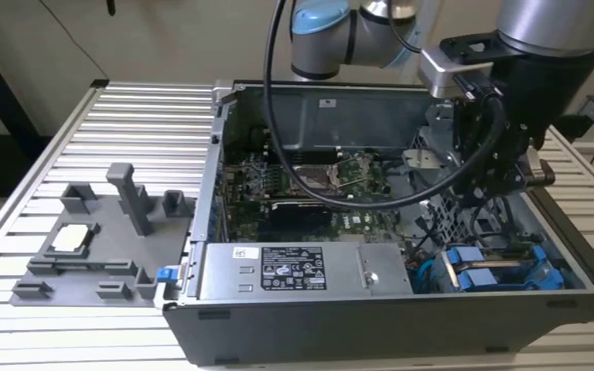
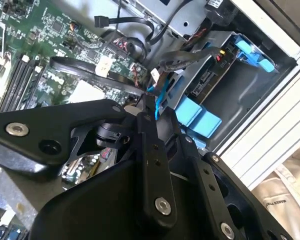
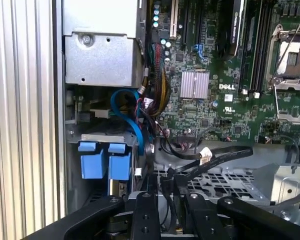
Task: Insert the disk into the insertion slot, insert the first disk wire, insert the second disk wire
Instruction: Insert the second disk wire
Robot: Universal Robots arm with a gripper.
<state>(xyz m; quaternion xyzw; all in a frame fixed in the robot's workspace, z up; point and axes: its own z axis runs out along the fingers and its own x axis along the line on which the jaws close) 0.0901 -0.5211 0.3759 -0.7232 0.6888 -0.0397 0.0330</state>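
Gripper level with the top of the open computer case [image 1: 380, 325], at the drive bay.

The gripper [image 2: 149, 102] hangs with its tip well above and to one side of the disk [image 1: 479, 277], which sits in the insertion slot [image 2: 240, 95], blue carrier tabs showing. A thin blue wire [image 3: 132, 117] lies lower in the case, away from the tool's tip, and the tool is not clamped on it. The motherboard [image 3: 215, 100] lies farther off, on the gripper's other side.

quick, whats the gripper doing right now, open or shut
gripper: partly open; it is level with the top of the computer case.
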